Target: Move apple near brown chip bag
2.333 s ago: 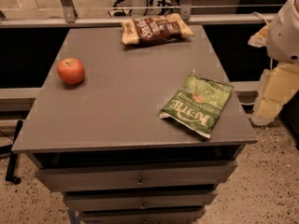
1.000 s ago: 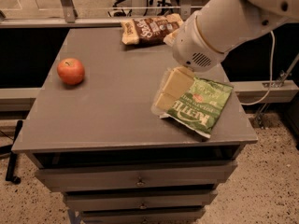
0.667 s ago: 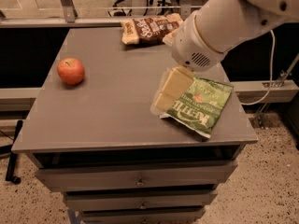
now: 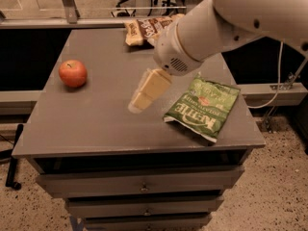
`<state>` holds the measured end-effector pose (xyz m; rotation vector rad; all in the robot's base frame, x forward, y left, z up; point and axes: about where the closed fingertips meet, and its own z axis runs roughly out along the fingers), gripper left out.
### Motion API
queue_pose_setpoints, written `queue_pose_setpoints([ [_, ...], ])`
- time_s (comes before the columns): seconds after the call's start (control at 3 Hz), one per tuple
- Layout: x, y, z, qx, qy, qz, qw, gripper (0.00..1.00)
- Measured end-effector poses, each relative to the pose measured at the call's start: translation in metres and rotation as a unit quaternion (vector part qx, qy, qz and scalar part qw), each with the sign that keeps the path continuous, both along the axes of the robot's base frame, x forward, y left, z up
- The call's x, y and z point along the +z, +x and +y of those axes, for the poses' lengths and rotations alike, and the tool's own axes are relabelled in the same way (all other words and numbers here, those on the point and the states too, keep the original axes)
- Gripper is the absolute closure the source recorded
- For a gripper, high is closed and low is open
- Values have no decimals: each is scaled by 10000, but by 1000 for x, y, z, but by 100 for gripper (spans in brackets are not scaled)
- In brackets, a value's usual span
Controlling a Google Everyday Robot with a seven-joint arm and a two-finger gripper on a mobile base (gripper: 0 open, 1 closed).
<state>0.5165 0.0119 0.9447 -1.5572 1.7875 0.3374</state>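
The apple (image 4: 73, 73), small, round and red-orange, sits on the left side of the grey table (image 4: 86, 124). The brown chip bag (image 4: 143, 31) lies flat at the table's far edge, its right part hidden behind my arm. My gripper (image 4: 136, 103) hangs over the middle of the table, pointing down and to the left. It is well right of the apple and in front of the brown bag. It holds nothing that I can see.
A green Kettle chip bag (image 4: 204, 108) lies on the right side of the table, just right of the gripper. My large white arm (image 4: 231, 18) reaches in from the upper right. Drawers (image 4: 139, 184) run below the tabletop. A metal railing (image 4: 67, 4) stands behind.
The arm came in from the right edge over the table. In the last second the gripper moved further left, off the green bag toward the table's middle. The apple and bags stayed put.
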Motion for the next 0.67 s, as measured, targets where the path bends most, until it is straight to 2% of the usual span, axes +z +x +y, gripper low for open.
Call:
queue_pose_setpoints([
  [0.33,-2,31,39,10,452,-186,9988,0],
  [0.67,-9,61,73,-20,899,-274,9956,0],
])
